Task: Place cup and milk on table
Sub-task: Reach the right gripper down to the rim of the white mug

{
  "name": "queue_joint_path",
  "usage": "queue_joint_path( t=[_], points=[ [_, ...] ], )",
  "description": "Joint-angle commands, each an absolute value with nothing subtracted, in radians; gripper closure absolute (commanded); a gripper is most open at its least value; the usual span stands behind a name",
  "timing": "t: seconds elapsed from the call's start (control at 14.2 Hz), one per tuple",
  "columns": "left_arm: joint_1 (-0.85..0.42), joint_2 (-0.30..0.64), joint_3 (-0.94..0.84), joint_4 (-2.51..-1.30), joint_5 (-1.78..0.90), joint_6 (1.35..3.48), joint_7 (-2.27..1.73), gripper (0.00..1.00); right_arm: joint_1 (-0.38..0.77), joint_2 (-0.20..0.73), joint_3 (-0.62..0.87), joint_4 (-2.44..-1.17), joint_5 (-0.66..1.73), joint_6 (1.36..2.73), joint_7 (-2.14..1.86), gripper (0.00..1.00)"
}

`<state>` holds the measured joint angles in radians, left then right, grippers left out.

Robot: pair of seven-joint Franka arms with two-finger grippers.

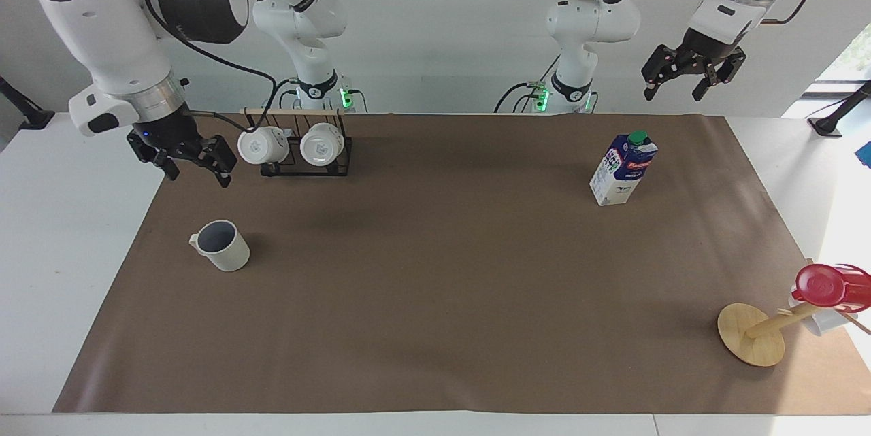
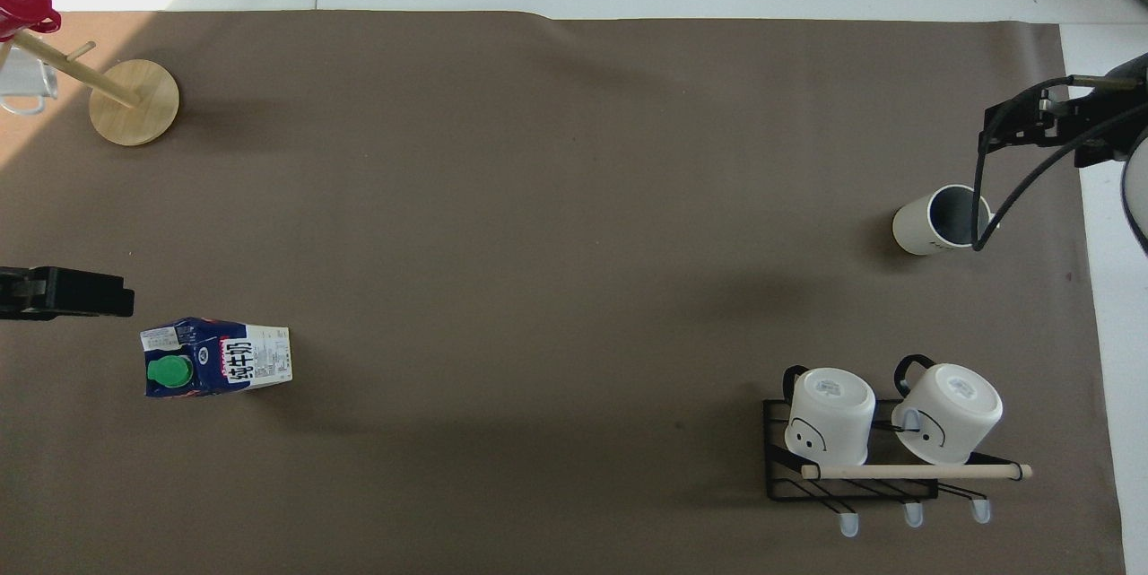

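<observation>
Facing view: I see my right gripper (image 1: 195,172) up in the air beside the black mug rack (image 1: 306,150), fingers released, holding nothing, over the brown sheet's edge. The cup (image 1: 222,246) stands upright on the sheet at the right arm's end of the table (image 1: 61,218). The milk (image 1: 622,169) stands upright toward the left arm's end; the left gripper (image 1: 680,86) hangs high above it, fingers apart, empty.

Overhead view: wide bare sheet between cup (image 2: 928,225) and milk (image 2: 215,357). A cable crosses the cup's rim.
</observation>
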<state>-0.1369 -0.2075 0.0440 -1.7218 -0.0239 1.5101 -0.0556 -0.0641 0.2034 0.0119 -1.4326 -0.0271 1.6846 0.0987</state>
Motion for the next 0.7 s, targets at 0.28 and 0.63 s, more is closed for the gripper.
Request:
queue_joint_path(
  t=[0.28, 0.63],
  points=[
    [-0.127, -0.238, 0.043, -1.816, -0.037, 1.594, -0.031, 0.0, -0.089, 0.184, 0.012, -1.617, -0.026, 1.856, 0.037, 0.0],
    [-0.123, -0.299, 0.051, -1.977, -0.037, 1.661, 0.095, 0.0, -0.101, 0.176, 0.012, -1.739, -0.028, 1.949, 0.023, 0.0]
  ],
)
